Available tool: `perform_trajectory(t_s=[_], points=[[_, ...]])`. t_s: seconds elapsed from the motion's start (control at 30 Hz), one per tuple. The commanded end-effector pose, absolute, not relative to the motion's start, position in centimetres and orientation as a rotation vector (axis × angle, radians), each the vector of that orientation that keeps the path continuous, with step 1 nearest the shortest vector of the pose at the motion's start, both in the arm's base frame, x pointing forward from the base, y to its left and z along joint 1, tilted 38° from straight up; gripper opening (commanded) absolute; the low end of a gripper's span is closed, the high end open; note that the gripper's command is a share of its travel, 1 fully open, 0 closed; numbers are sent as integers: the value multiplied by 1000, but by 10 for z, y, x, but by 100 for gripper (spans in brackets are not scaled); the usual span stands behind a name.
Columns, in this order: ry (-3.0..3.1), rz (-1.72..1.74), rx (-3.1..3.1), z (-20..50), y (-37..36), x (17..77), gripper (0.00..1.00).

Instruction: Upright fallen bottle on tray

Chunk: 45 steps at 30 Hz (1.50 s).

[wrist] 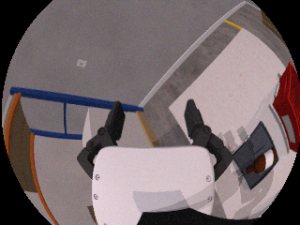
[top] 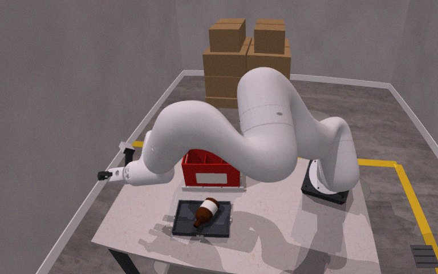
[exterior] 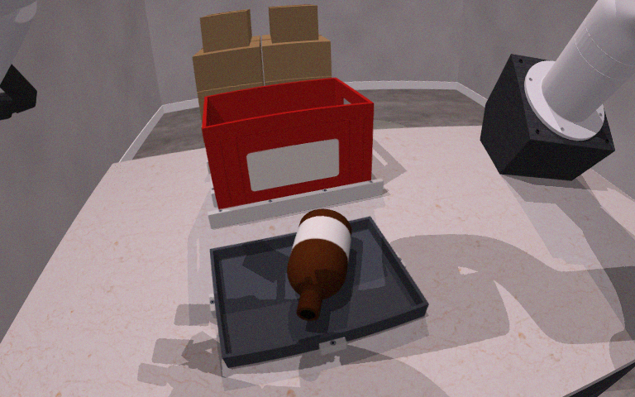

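Note:
The brown bottle (top: 203,216) (exterior: 318,266) (wrist: 261,163) with a white label lies on its side in the dark tray (top: 184,222) (exterior: 262,327) (wrist: 259,136). Its base points toward the crate and its neck toward the tray's front side, a little left in the top view. The tray lies level on the table. The red crate (top: 188,174) (exterior: 226,164) (wrist: 286,98) stands upright behind the tray. My gripper (top: 100,175) (wrist: 154,107) is open and empty, far to the left of the tray and above the table's left edge, pointing away from the bottle.
A pale rail (top: 211,189) (exterior: 299,204) runs along the crate's front foot. Small pale brackets (exterior: 332,345) sit at the tray's sides. My arm (top: 206,129) arches over the crate from its base on the right. Cardboard boxes (top: 226,64) (exterior: 229,69) stand behind the table.

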State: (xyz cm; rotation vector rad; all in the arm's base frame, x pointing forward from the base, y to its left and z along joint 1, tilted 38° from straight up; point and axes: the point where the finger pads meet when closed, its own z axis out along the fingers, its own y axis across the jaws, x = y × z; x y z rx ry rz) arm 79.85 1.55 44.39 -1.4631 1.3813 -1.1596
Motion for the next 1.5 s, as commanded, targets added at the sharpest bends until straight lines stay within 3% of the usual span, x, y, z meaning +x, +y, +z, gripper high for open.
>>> perform_trajectory(t_s=[0.0,0.77,1.47], points=[[1226,-1194,-1612,439,24,794,100],[499,-1265,-2126,391,65,753,100],[-462,-1135,-2394,316,94,668,100]])
